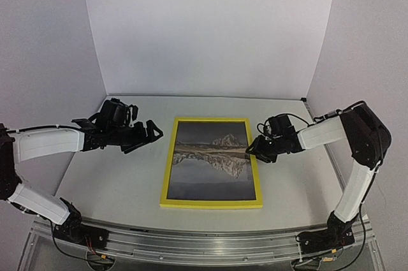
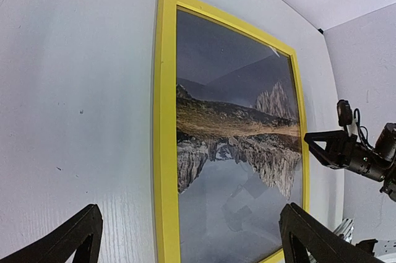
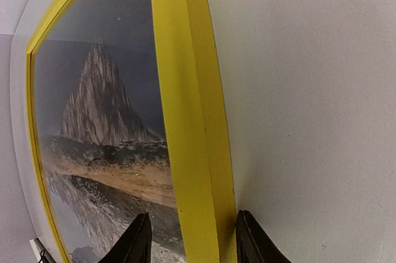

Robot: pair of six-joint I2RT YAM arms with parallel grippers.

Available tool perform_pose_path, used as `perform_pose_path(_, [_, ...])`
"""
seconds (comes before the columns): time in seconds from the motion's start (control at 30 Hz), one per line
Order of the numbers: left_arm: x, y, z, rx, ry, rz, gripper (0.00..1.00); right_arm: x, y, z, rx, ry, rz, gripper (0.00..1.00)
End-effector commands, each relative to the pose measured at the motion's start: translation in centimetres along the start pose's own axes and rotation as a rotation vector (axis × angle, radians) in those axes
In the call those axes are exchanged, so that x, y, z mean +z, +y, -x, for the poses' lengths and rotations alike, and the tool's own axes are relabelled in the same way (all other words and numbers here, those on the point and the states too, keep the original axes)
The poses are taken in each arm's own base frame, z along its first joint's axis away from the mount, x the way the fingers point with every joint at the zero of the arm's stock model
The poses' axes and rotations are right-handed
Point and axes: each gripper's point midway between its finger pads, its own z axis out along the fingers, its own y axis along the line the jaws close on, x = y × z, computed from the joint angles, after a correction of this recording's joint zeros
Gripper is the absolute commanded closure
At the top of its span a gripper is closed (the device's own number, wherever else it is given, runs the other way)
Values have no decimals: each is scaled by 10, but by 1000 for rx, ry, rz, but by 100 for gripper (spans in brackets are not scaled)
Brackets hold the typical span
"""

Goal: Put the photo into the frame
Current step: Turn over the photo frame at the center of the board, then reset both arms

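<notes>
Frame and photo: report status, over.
Left gripper open, clear of the frame. Right gripper open, straddling its right edge. Photo lies inside frame, flat. Nothing in the way.

The right wrist view crops the thin yellow wooden picture frame (image 3: 185, 120) at both ends and shows only the black fingertips of the right gripper (image 3: 193, 241). Whether they touch its right rail is unclear. The left wrist view cuts off its near edge.

This looks like a robot lab, not a home. A white and black left robot arm (image 1: 46, 143) and a matching right robot arm (image 1: 358, 178) sit on a silver metal rail (image 1: 204, 240) at the near edge of a flat white surface (image 1: 118, 185). Plain white boards (image 1: 210, 29) stand around it. Thin wires (image 1: 95, 255) by the bases may be power cords.
</notes>
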Motion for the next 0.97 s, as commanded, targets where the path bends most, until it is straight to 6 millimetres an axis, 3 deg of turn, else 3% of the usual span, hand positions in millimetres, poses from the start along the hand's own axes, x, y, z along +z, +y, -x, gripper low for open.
perform_pose_path(0.0, [2,8,4,6,-28,27,0,-7,26,28,-62,-78,53,51])
perform_pose_path(0.07, [1,12,5,-2,-33,47,0,-10,26,30,-66,-88,43,46])
perform_pose_path(0.17, [-4,17,9,-13,-56,78,0,-30,27,42,-92,-146,-1,12])
perform_pose_path(0.2, [-6,19,11,-20,-67,93,0,-40,25,47,-109,-175,-31,9])
perform_pose_path(0.23, [-9,21,15,-23,-85,107,0,-55,28,54,-125,-217,-45,8])
perform_pose_path(0.4, [-25,26,28,-38,-140,154,0,-138,0,73,-139,-378,-317,5])
perform_pose_path(0.6, [-47,36,33,-74,-185,215,0,-221,-15,67,-171,-551,-387,2])
perform_pose_path(0.67, [-53,36,33,-84,-197,210,0,-238,-17,62,-175,-589,-372,2])
perform_pose_path(0.93, [-63,48,23,-136,-191,245,0,-266,-20,43,-190,-629,-309,2])
